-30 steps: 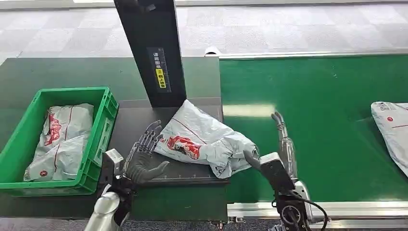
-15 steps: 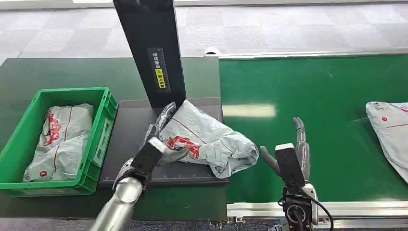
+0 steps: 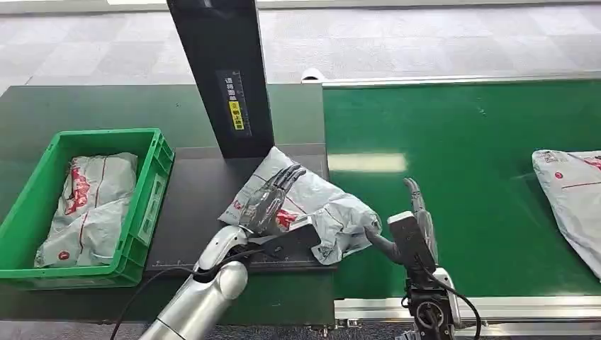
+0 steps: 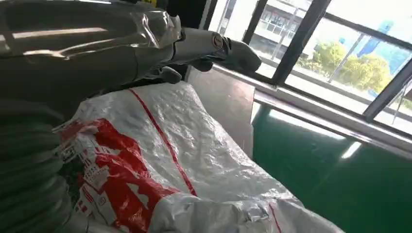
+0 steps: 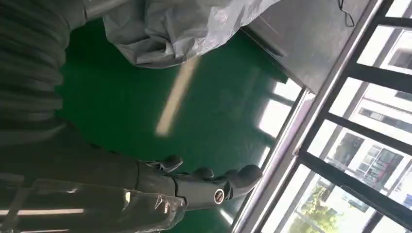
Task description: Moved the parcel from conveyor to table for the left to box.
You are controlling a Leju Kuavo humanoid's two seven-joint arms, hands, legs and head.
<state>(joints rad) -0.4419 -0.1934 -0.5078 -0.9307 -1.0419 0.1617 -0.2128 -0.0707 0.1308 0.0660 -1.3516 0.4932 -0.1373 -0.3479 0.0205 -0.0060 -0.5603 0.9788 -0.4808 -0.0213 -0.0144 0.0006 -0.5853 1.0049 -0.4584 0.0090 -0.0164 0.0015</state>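
On the far left sits your green crate [image 3: 152,180], already holding one bagged parcel [image 3: 88,202]. At centre the grey parcel [image 3: 322,205] lies on the dark table [image 3: 191,191], one corner overhanging the conveyor [image 3: 468,156]. Your left hand [image 3: 273,198] lies over it, fingers extended, nothing gripped yet (boxing looks like the step in hand). Next comes a firm clasp and a lift toward the crate. Your right hand [image 3: 418,216] stands open and empty beside the parcel.
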